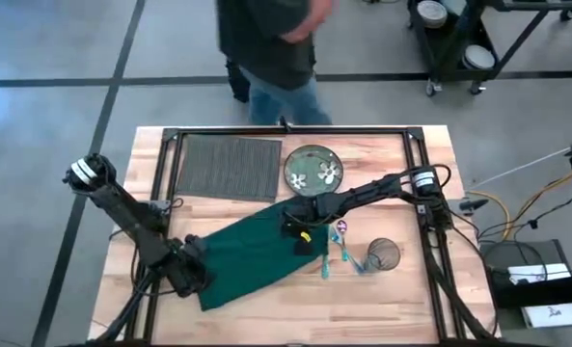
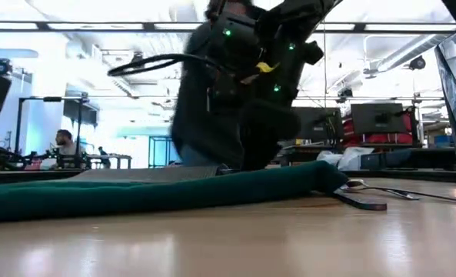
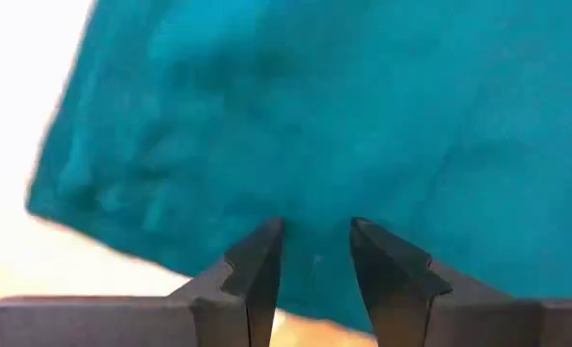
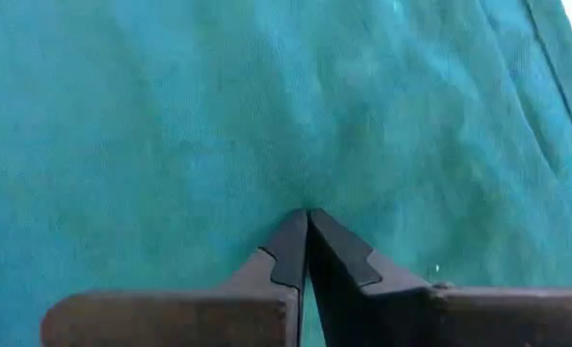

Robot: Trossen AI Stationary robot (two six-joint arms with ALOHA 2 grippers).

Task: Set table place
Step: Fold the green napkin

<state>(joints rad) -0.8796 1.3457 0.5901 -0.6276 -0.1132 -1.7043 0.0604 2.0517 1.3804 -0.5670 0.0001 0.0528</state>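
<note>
Light-wood plank worktop (image 1: 411, 294), one, framed by a black rail. Green napkin (image 1: 252, 255), one, spread across the middle toward the near left. Dark grey ribbed placemat (image 1: 230, 166), one, woven-looking and rectangular, flat at the far left of centre. Plate (image 1: 313, 167), one, round with pale flower shapes, just right of the placemat. Wire cup (image 1: 385, 253) upright at the near right. Blue-handled cutlery (image 1: 342, 246) beside the napkin's right edge, number unclear. Left gripper (image 3: 314, 253) over the napkin's near-left corner, fingers apart. Right gripper (image 4: 307, 236) down on the napkin's right part, fingers together, holding nothing.
</note>
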